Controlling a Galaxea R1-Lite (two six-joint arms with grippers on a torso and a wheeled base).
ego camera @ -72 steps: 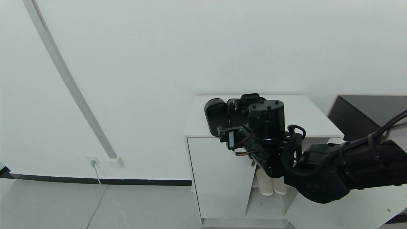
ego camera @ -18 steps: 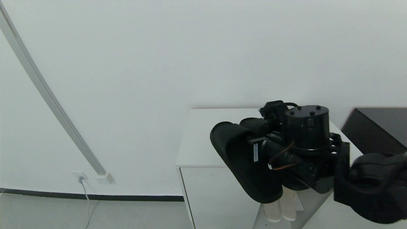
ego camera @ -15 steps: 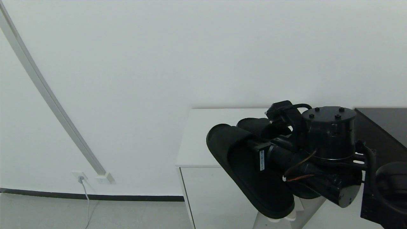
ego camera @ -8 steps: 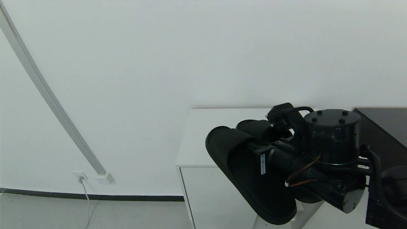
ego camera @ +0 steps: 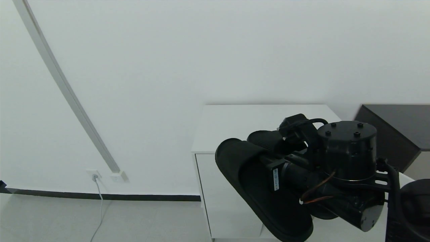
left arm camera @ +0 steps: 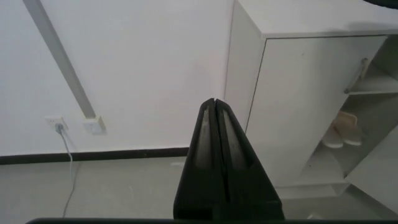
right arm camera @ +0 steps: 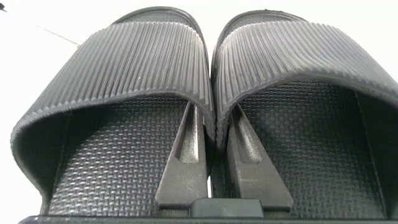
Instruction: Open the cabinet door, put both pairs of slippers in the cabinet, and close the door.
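The right gripper is clamped on the black slippers. Its 2 fingers reach in under the ribbed straps, 1 finger inside each slipper, and press the 2 inner walls together between them. The pair hangs side by side in this hold, in front of the white cabinet. In the head view it is tilted, with 1 end up at the height of the cabinet's top edge and the other end lower, across the closed door. How far the pair is from the cabinet front cannot be told.

The left gripper has its 2 fingers pressed flat together with nothing between them. It points toward the cabinet's left front corner, well apart from it.

The cabinet's left door is shut. To the right of that door the inside is open, and a pair of light slippers is in the compartment below a shelf.

On the wall to the left of the cabinet, low down, there is a socket with a cable running to the floor, and a grey rail slants up from there. A dark piece of furniture stands just to the right of the cabinet.
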